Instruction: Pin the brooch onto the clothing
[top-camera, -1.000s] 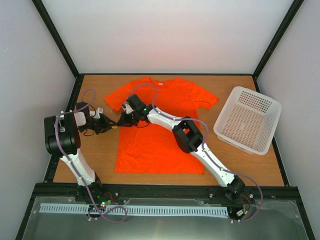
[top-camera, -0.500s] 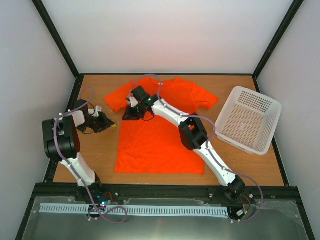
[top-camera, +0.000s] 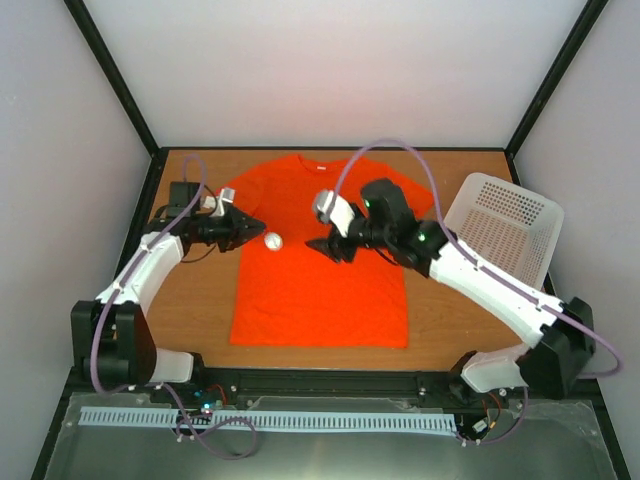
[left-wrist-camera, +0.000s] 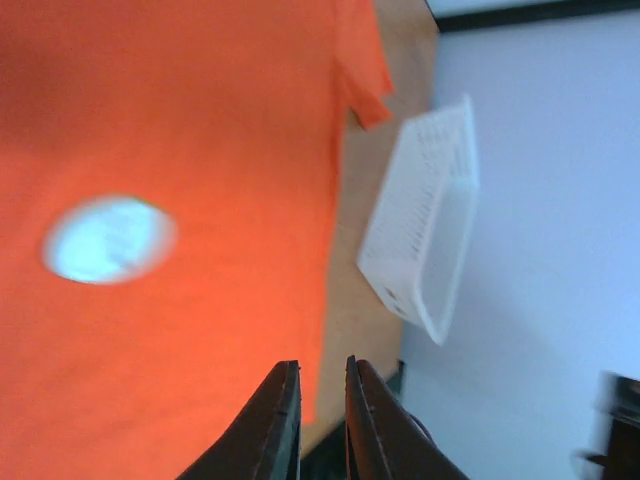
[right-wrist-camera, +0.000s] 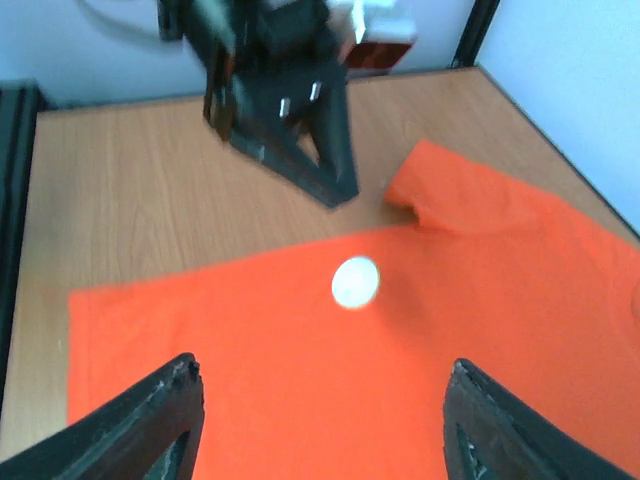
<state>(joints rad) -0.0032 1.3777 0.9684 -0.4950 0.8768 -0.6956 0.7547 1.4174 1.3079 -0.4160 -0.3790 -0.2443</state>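
- Judging by the layout, the pinning looks not yet done. The brooch (top-camera: 272, 241) lies on the shirt (top-camera: 320, 290), high on the chest toward the robot's left sleeve, and neither gripper touches it.
- The step in hand seems to be clearing away from it. Each arm would do best to lift straight up before swinging out, so that no fingertip catches the cloth and drags the brooch askew.
- Whether the pin has bitten into the fabric cannot be told, as the brooch shows only as a pale round spot. A light press from above, with the cloth kept flat, would settle it.
- Left gripper (left-wrist-camera: 320, 365): its jaws are drawn almost together with only a thin slit between them, and they hold nothing. Its tips point at the brooch from the sleeve side, well above it.
- Right gripper (right-wrist-camera: 322, 372): its jaws are spread wide and empty over the mid-chest, with the brooch ahead of them, well apart.
- The basket (top-camera: 500, 240) sits on the table (top-camera: 200, 300), well apart from the brooch.
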